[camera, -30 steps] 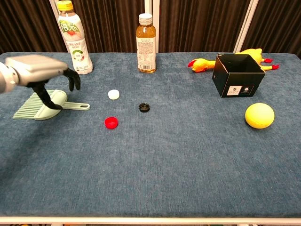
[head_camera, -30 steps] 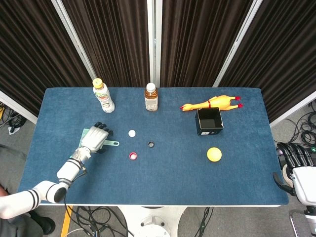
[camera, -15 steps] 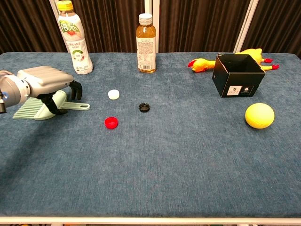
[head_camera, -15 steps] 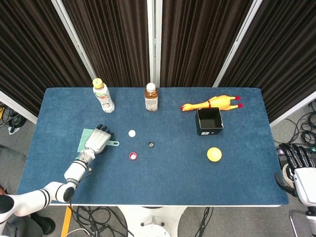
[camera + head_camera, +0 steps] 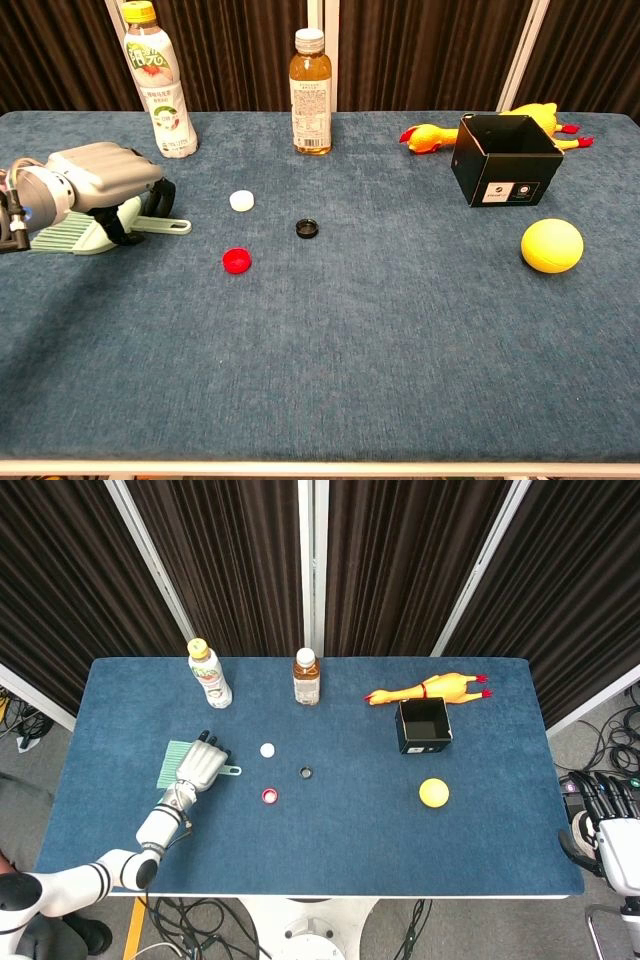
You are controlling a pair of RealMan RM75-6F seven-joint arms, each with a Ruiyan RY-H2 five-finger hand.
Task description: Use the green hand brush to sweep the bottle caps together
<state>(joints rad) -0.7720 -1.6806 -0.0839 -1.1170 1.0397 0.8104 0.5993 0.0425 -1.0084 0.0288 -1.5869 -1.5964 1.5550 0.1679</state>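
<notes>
The green hand brush [image 5: 174, 761] [image 5: 66, 236] lies flat on the blue table at the left, its handle pointing right. My left hand [image 5: 204, 765] [image 5: 98, 176] sits low over the brush's neck, fingers arched down on one side and thumb on the other; the brush still rests on the cloth. To its right lie three bottle caps: a white cap [image 5: 267, 749] [image 5: 241, 200], a red cap [image 5: 268, 796] [image 5: 237, 261] and a black cap [image 5: 306, 773] [image 5: 307, 228], each apart from the others. My right hand [image 5: 608, 808] hangs beyond the table's right edge, fingers spread, holding nothing.
Two bottles [image 5: 157, 80] [image 5: 311, 92] stand along the back edge. A yellow rubber chicken [image 5: 425, 691], a black open box [image 5: 503, 158] and a yellow ball [image 5: 552, 245] occupy the right half. The table's front edge [image 5: 320, 462] runs close below.
My left hand has come down from above the brush until it sits on it, and the forearm has dropped lower. The brush and caps have not moved.
</notes>
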